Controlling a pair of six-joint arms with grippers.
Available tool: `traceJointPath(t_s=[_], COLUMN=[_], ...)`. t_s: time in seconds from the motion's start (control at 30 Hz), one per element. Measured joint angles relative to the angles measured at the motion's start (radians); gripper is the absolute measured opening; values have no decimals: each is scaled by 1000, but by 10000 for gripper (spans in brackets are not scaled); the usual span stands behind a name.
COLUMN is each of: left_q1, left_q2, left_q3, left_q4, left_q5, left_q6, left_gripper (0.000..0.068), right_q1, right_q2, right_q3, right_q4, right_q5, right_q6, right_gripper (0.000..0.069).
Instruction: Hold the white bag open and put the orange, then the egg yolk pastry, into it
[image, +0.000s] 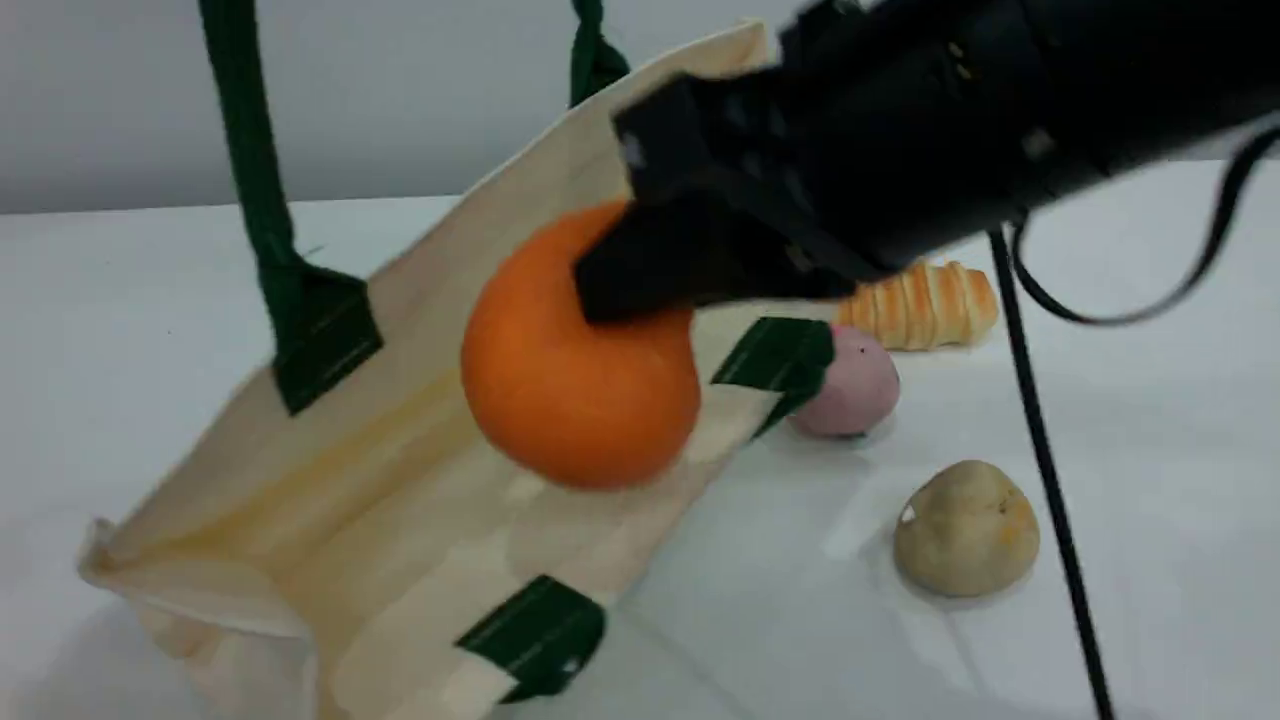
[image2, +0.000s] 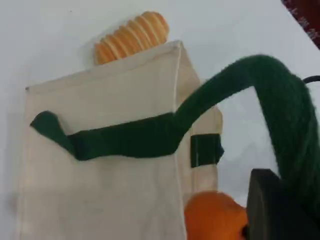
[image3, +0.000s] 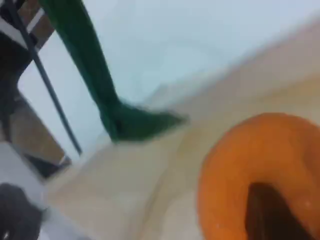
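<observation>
The white bag (image: 330, 500) lies tilted on the table with its mouth facing up and toward the right. One dark green handle (image: 255, 190) is pulled straight up out of the scene view. In the left wrist view that handle (image2: 280, 100) runs into my left gripper (image2: 286, 202), which is shut on it. My right gripper (image: 640, 275) is shut on the orange (image: 570, 400) and holds it just over the bag's open mouth. The right wrist view shows the orange (image3: 250, 165) under a dark fingertip (image3: 270, 210), with cream canvas (image3: 125, 190) below. The egg yolk pastry (image: 965, 528) rests on the table to the right.
A pink ball (image: 855, 385) sits against the bag's rim, and a striped bread roll (image: 925, 300) lies behind it under the right arm. A black cable (image: 1040, 440) hangs down past the pastry. The table is white.
</observation>
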Motion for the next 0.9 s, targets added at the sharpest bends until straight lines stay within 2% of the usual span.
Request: traceJointPath(t_s=[0.27, 0.57, 0.9], left_q1=[0, 0, 0], left_q2=[0, -1, -1], left_q3=[0, 0, 0], left_q4=[-25, -34, -38], left_q5=[4, 10, 11], left_q6=[5, 8, 8], left_gripper=[67, 67, 67], right_q1=[3, 13, 18], right_q2=[39, 149, 264], right_q3=[-47, -120, -187], right_q4=[0, -2, -1], right_q5=[-96, -99, -160], right_q6=[0, 17, 54], right_gripper=[45, 44, 44])
